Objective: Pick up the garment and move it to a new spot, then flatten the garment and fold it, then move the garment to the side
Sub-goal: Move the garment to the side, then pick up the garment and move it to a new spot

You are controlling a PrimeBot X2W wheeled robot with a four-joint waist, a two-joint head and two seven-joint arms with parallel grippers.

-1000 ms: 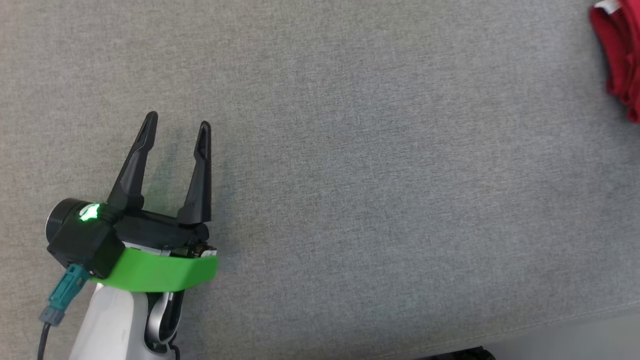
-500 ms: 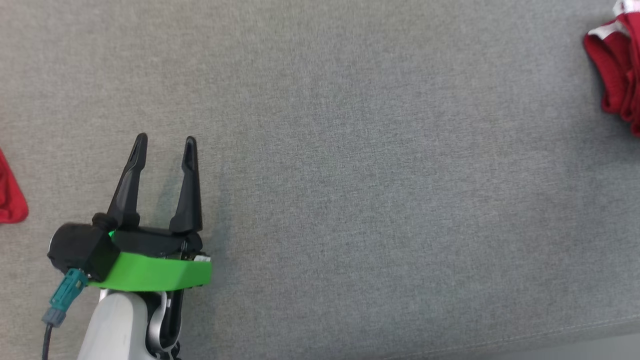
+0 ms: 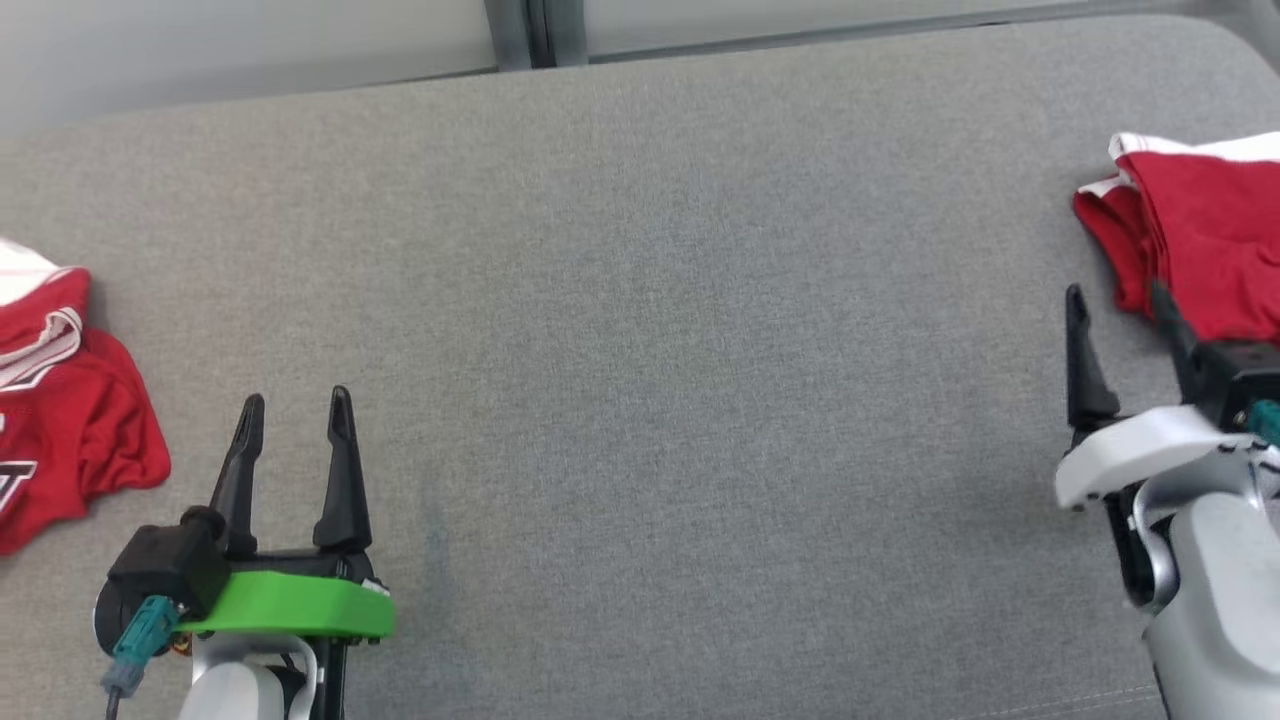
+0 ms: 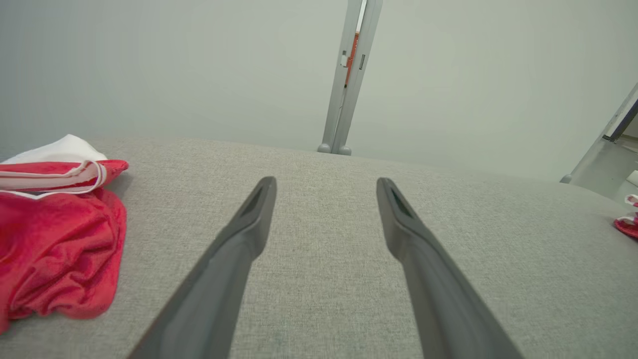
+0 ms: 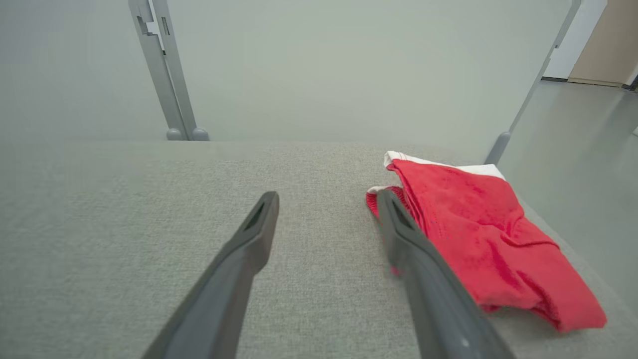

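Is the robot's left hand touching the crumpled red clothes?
Apart. The head view shows bare grey cushion between the left hand and the crumpled red clothes.

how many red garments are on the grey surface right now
2. The left red garment lies crumpled left of the left pincer. The right red garment lies beside the right pincer, at the right edge. Others may be out of view.

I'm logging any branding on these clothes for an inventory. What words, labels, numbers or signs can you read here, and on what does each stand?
No text can be read here.
Crumpled red garment, left: a white and dark mark at the head view's edge, cut off and creased, unreadable.
Folded red garment, right: white trim, no lettering shows.
Grey surface: no markings.
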